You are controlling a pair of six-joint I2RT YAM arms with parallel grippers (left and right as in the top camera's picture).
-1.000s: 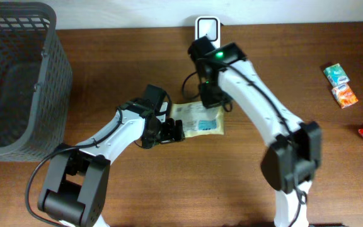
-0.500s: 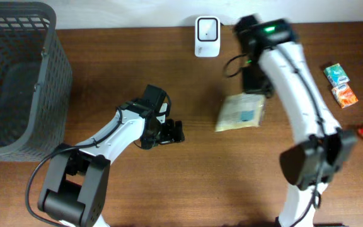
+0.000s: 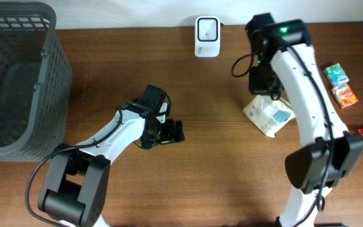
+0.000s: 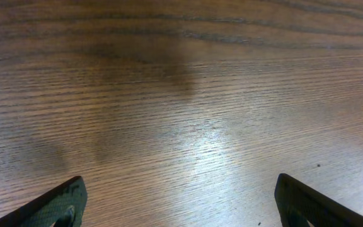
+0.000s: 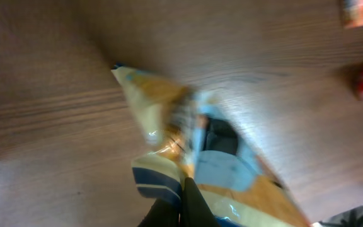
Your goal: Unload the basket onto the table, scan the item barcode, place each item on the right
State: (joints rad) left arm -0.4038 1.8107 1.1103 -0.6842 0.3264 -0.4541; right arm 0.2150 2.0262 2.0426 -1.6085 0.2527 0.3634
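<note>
While the packet (image 3: 271, 115) hangs pinched in the right end effector (image 3: 262, 93), it sits right of centre over the desk (image 3: 219, 170), its long axis slanting roughly ten to four. The right wrist view is blurred, but the jaws look clamped on the packet's edge. The scanner (image 3: 207, 28) lies at ten o'clock from the packet, well apart, and the right arm is the nearer one. Out at nine o'clock, the left end effector (image 3: 172, 131) hovers empty, fingers spread wide over bare wood.
</note>
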